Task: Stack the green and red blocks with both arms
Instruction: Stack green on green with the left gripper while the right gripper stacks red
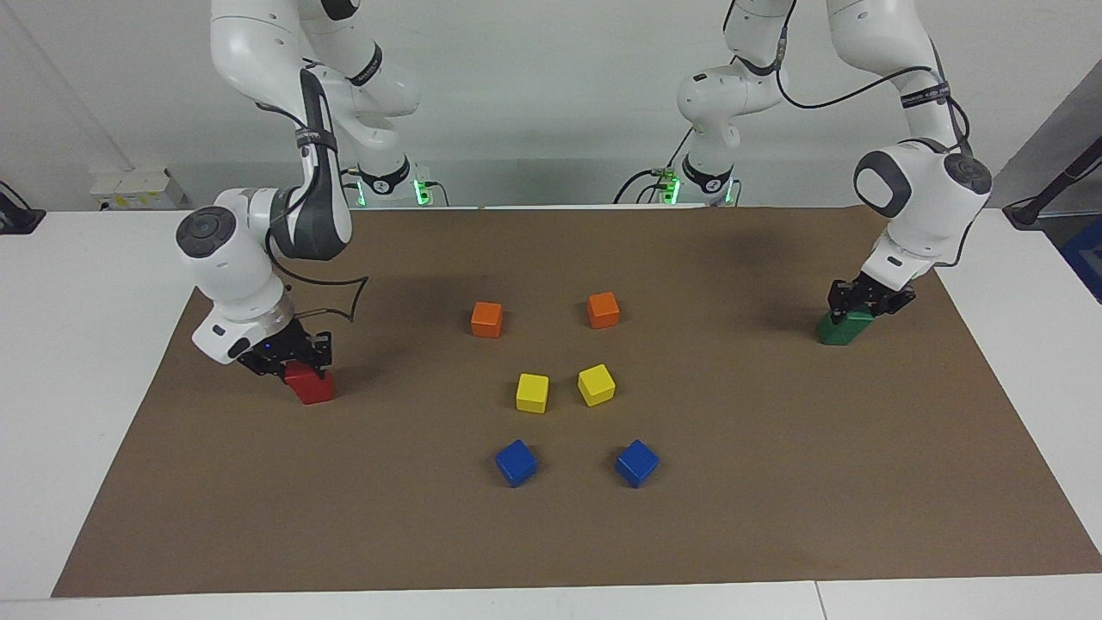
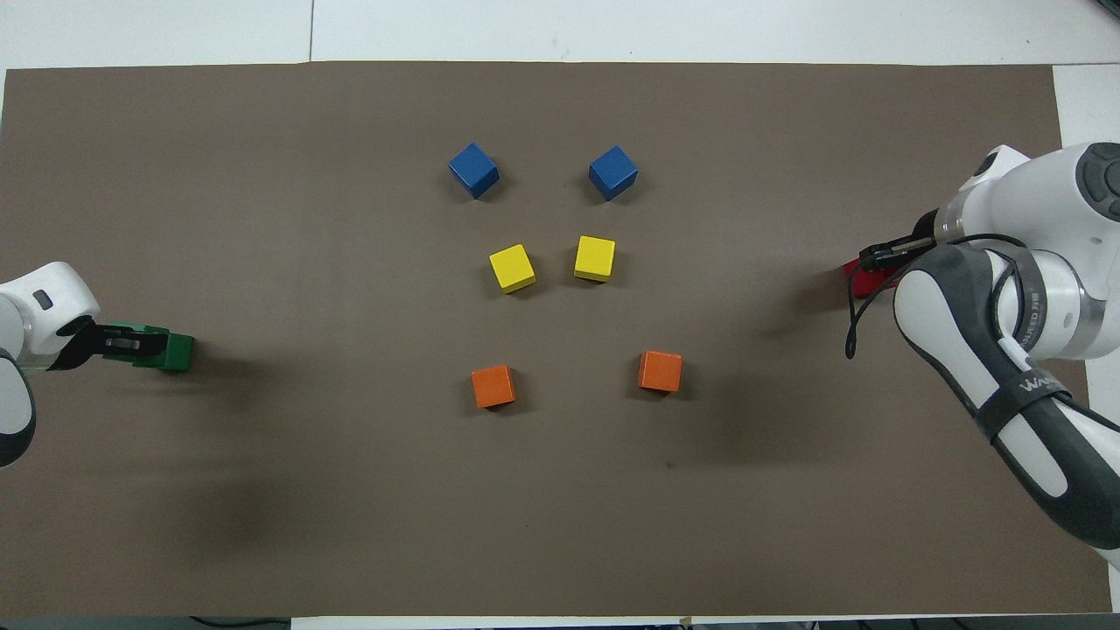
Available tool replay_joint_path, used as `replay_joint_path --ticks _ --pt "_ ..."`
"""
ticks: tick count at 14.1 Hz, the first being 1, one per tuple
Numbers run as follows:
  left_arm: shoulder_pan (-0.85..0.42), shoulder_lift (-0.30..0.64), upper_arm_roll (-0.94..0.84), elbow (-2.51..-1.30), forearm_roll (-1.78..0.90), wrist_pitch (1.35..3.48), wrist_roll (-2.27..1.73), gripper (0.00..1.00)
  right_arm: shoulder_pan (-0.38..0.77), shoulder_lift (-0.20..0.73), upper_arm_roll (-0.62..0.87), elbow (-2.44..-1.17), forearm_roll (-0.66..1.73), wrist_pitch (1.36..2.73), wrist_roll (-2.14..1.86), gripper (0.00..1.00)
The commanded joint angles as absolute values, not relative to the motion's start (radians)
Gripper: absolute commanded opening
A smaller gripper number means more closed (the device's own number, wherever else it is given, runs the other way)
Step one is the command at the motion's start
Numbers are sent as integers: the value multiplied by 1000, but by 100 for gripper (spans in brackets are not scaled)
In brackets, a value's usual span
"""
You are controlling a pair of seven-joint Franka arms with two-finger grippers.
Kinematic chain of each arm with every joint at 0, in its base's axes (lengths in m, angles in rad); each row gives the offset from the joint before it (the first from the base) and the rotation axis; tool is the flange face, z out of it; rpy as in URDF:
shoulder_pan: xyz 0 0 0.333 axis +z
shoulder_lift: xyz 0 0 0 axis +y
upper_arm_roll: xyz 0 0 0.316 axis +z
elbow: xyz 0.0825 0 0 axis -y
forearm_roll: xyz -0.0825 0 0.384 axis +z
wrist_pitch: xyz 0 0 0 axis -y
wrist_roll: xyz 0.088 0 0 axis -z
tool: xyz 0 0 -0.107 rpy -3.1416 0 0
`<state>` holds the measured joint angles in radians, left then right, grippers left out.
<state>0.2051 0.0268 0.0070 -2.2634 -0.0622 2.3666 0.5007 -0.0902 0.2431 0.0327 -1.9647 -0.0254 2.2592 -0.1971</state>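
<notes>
Six cubes mid-mat; stacks at the ends.

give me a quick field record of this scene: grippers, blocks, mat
left gripper: shut on the top dark green painted cube of the green stack, at the left arm's end
right gripper: shut on the top bright red painted cube of the red stack, at the right arm's end
middle: orange cubes nearest the robots, yellow cubes, blue cubes farthest
surface: brown mat

Red block, green block, orange, yellow, blue cubes; brown mat.
</notes>
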Motion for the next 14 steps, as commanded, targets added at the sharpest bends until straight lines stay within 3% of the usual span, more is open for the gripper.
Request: replay_joint_path --ticks 1,3,4,7,9,10,14 --pt "221 -6 -2 -2309 -81 2393 538 100 -98 242 38 -1987 -31 2298 -187 0" --pt "221 -6 -2 -2304 -81 2387 537 100 -100 242 38 -1987 -32 2299 -187 0" --pt "221 -5 -2 -2299 -81 2382 537 100 -100 242 38 -1987 -31 2299 -186 5" --pt "215 3 -2 -2252 -80 2320 534 100 -100 244 38 -1988 -31 2304 -187 44" --pt "221 8 -2 -2173 -78 2228 540 100 -100 242 38 -1988 -31 2306 -183 86" --pt "224 8 -2 -2134 -78 2194 551 100 -100 242 38 -1988 -31 2306 -181 98" --pt "230 0 3 -1988 -74 2051 543 100 -98 242 38 -1988 -31 2304 -178 100"
